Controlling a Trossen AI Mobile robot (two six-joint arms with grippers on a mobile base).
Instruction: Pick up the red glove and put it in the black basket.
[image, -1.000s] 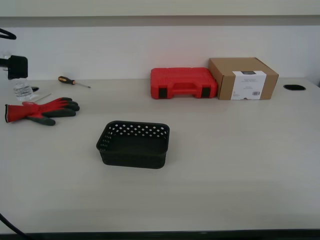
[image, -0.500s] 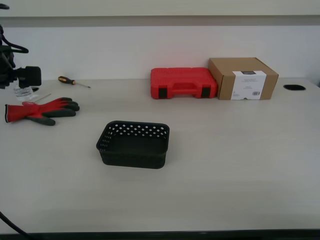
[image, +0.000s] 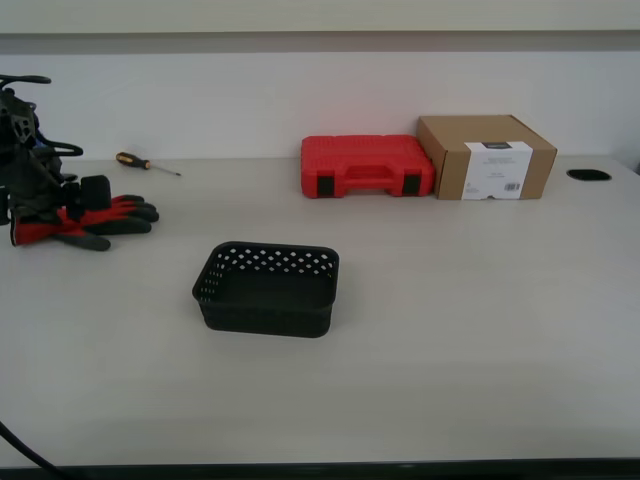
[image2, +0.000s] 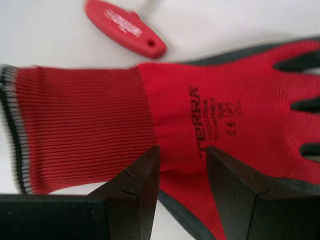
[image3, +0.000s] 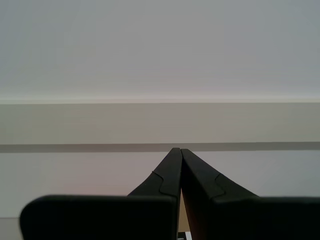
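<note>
The red glove (image: 112, 217) lies flat on the table at the exterior view's left, dark fingers toward the basket. My first gripper (image: 62, 212) hangs low over its wrist part. In the first wrist view the red glove (image2: 200, 105) fills the picture, and my first gripper (image2: 182, 156) is open, its fingers (image2: 142, 180) straddling the fabric just past the cuff. The black basket (image: 268, 288) sits empty near the table's middle. My second gripper (image3: 180, 150) is shut on nothing and faces a pale wall; its arm does not show in the exterior view.
A red tool case (image: 367, 165) and a cardboard box (image: 487, 157) stand at the back. A screwdriver (image: 146, 163) lies behind the glove. A red T-handled tool (image2: 125, 28) rests just beside the cuff. A dark cable hole (image: 588, 175) is at the exterior view's far right.
My first arm has swung in from the exterior view's left edge and come down over the glove's cuff end. The glove and basket have not moved.
</note>
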